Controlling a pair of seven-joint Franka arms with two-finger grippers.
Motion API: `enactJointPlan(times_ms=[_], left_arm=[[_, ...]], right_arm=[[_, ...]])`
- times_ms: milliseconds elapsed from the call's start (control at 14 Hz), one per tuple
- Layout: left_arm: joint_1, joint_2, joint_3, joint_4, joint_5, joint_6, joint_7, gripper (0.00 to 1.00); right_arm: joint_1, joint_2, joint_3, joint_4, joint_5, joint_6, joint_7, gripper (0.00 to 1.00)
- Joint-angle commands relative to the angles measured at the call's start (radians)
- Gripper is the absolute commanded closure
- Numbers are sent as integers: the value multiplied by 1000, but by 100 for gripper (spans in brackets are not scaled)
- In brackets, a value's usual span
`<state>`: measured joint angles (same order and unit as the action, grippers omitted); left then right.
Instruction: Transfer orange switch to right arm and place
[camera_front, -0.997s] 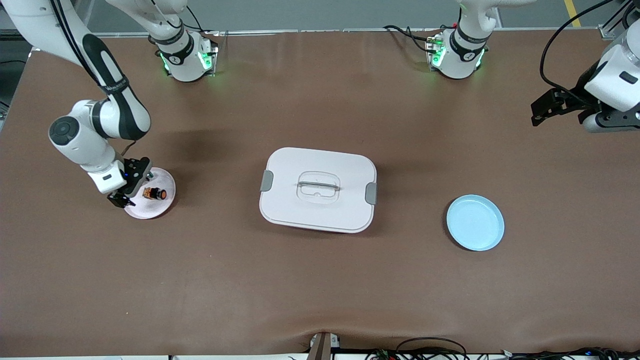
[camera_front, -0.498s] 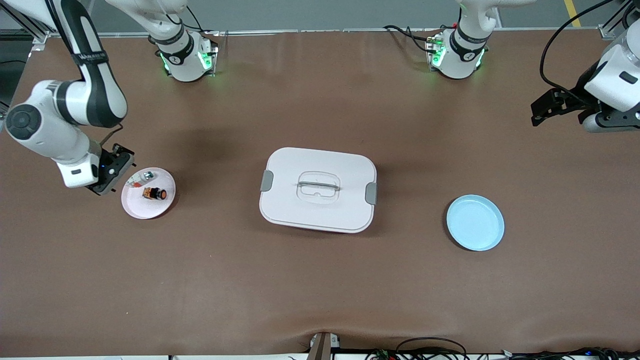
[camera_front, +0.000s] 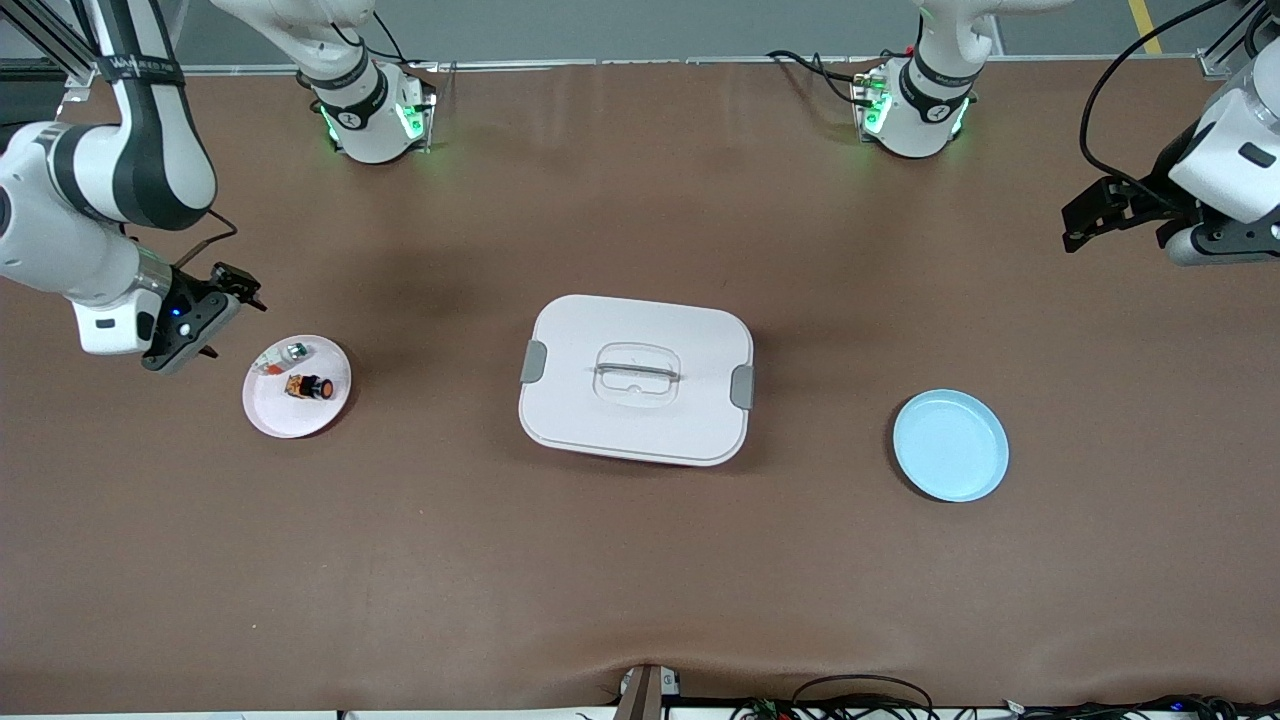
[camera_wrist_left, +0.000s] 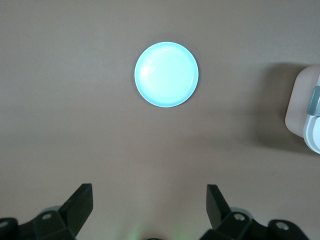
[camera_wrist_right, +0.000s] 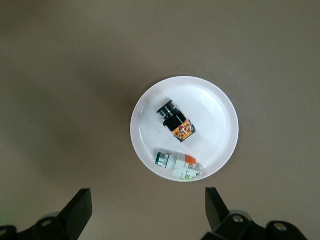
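Orange switch (camera_front: 308, 386): laid on the pink plate (camera_front: 272, 417), reachable.
Right gripper (camera_front: 222, 312): spread wide, empty, beside plate.
Left gripper (camera_wrist_left: 147, 210): spread wide, empty, parked over table (camera_front: 640, 560).

Brown table (camera_front: 640, 560) bearing three separate items. At centre, a white rectangular lidded box (camera_front: 636, 378) with rounded corners, grey latches at both short ends and a recessed handle in its lid. Toward the left arm's end, well apart from the box, a light-blue round plate (camera_front: 950, 445). Toward the right arm's end, a white round plate (camera_front: 270, 410) carrying a small silver-white part (camera_front: 290, 351) with a red-orange bit.
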<state>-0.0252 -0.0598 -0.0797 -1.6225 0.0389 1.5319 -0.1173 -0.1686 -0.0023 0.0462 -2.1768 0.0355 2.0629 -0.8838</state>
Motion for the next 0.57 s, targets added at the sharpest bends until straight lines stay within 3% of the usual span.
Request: enactJointPlan(times_ms=[0, 498], left_arm=[[1, -9, 1, 4, -17, -6, 1, 0], [1, -9, 1, 6, -17, -4, 1, 0]], right_arm=[[3, -54, 3, 25, 12, -88, 127, 0], [0, -99, 0, 126, 11, -272, 297, 0]])
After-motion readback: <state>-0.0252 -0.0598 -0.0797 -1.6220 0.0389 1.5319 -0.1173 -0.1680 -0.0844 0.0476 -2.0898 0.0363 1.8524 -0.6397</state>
